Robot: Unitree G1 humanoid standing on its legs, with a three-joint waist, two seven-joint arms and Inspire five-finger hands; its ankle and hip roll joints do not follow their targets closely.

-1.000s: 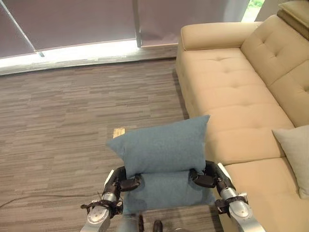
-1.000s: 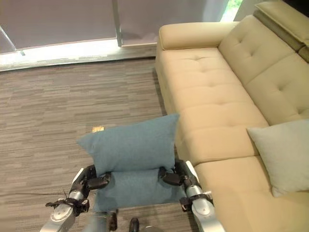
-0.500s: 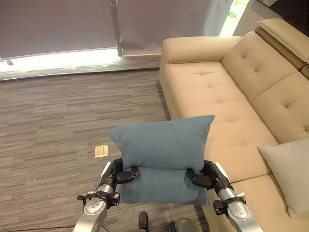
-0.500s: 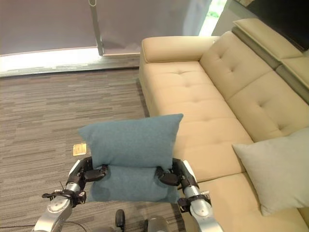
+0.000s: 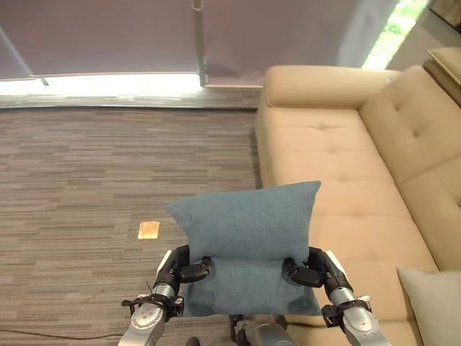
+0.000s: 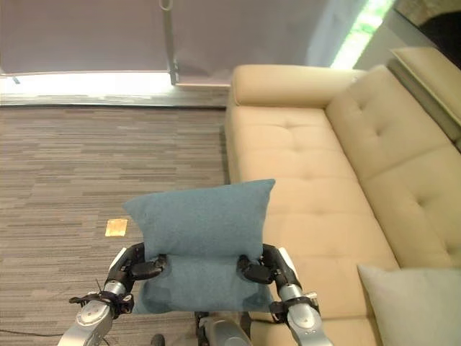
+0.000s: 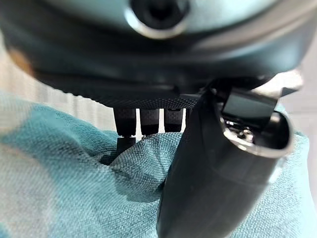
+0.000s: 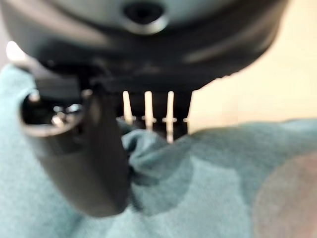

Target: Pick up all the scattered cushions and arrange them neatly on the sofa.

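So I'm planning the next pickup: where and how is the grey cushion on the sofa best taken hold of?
Probably by its two side edges, one hand on each, coming from the sofa's open front. The grey cushion sits propped at the seat's near end with the backrest behind it. The blue cushion is carried that way now, left hand and right hand pinching opposite sides.

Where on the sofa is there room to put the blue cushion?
The sofa seat is bare from the armrest down to the grey cushion at the near end, which is crowded. The blue cushion is pinched by the left hand and right hand.
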